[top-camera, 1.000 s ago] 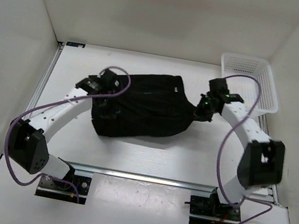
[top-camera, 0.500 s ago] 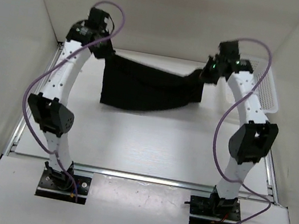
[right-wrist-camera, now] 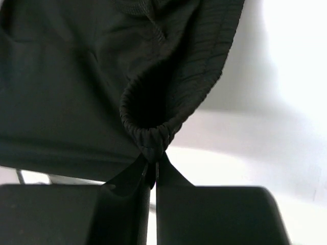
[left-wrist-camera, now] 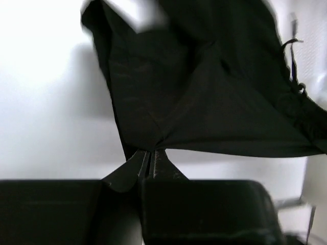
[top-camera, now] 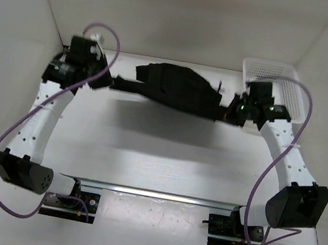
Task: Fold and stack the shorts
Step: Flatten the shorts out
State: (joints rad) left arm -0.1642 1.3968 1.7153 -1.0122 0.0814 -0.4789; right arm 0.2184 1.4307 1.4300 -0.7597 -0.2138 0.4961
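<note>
The black shorts [top-camera: 176,88] hang in the air, stretched between both arms above the far half of the table. My left gripper [top-camera: 109,81] is shut on their left corner; in the left wrist view the fabric [left-wrist-camera: 204,97] fans out from the pinched fingertips [left-wrist-camera: 150,153]. My right gripper [top-camera: 227,115] is shut on the right end; in the right wrist view the ribbed waistband [right-wrist-camera: 168,102] bunches right at the closed tips [right-wrist-camera: 153,162]. A thin drawstring [left-wrist-camera: 294,61] dangles at the far edge of the cloth.
A white plastic mesh basket [top-camera: 284,87] stands at the far right corner, just behind my right arm. White walls close in the table [top-camera: 163,160] on the left, right and far sides. The shorts' shadow falls on the table below them.
Both arms lifted the shorts from the table, held them hanging high at the back, and have now swung them flatter, stretched wide. The left arm moved outward to the left.
</note>
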